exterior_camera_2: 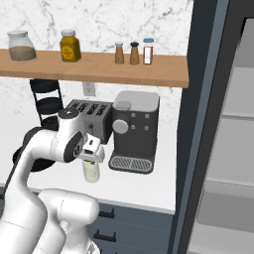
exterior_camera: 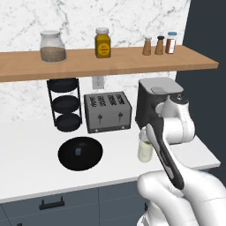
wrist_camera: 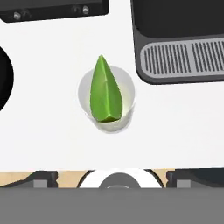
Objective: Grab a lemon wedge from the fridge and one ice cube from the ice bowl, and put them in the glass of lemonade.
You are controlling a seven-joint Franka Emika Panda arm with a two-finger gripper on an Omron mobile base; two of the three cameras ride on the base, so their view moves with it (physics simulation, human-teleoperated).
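- Green lemon wedge [wrist_camera: 105,91] is being seen inside the glass of lemonade [wrist_camera: 106,99] on the counter [wrist_camera: 52,131].
- Fingers are being held wide apart, gripping nothing.
- Ice cube [exterior_camera: 78,151], in the ice bowl [exterior_camera: 80,153], is being judged tiny, hard, slippery; opposite flat faces are being advised.

green wedge [wrist_camera: 105,90], matte-black ice bowl [exterior_camera: 80,153], white-marbled wall [exterior_camera: 88,22].

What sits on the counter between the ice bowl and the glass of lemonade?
Nothing: in the left base view, bare white counter separates the ice bowl from the glass of lemonade.
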